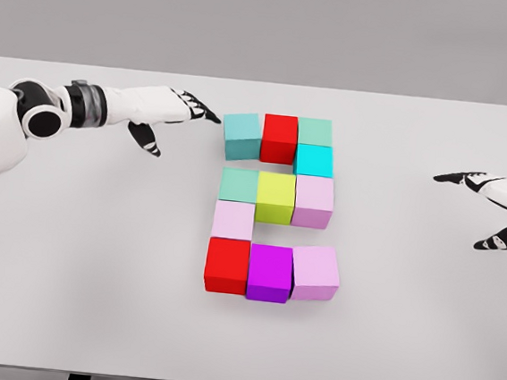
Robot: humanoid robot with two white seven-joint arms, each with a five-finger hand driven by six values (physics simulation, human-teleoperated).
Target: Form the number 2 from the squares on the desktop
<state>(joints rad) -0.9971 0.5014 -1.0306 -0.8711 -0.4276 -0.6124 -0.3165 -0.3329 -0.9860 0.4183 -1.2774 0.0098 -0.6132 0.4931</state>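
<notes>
- Table [66,271] carries eleven blocks packed as a figure 2 near its middle; the top row [279,139] has three, one block [315,161] sits under that row's right end; the middle row [276,197] has three
- One block [233,220] sits under the middle row's left end; the bottom row [272,271] has three
- Left hand [167,110]: fingertips just left of the top row, apart from it
- Right hand [494,209]: fingertips well right of the blocks
</notes>
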